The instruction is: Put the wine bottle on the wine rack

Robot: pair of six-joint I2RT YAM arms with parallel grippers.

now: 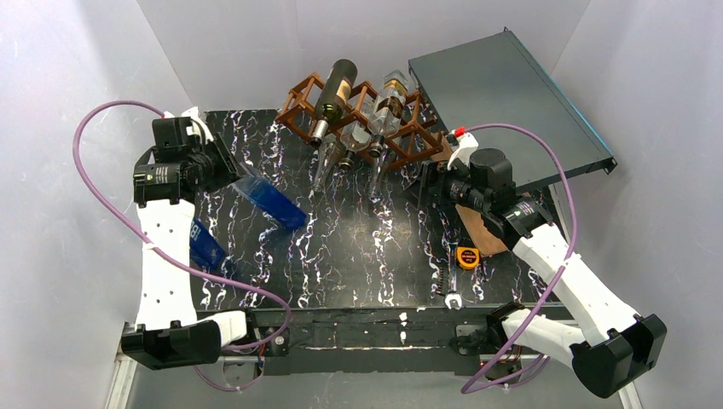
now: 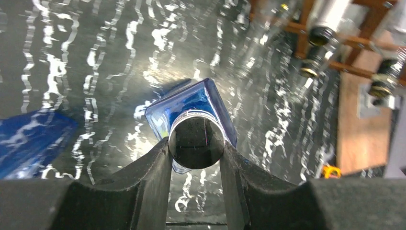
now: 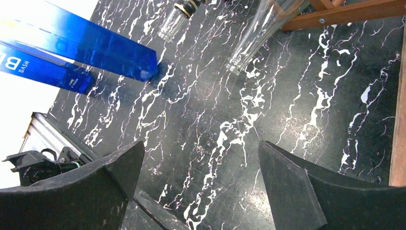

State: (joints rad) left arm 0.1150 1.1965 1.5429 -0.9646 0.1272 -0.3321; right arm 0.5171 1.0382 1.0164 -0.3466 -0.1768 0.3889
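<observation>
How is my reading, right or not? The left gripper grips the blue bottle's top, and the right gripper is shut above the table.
Not quite: the right gripper is open above the table, as the right wrist view shows. The left gripper does grip the blue bottle at its top.

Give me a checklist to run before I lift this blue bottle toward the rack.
1. Left end effector shut on the blue bottle at its neck: ok.
2. Bottle clear of the table: not ok, its base corner looks down.
3. Free opening in the wine rack: ok, the leftmost diamond looks empty.
4. Right end effector open, off the path: ok.
5. Second blue bottle out of the way: ok, standing beside the left arm.
</observation>
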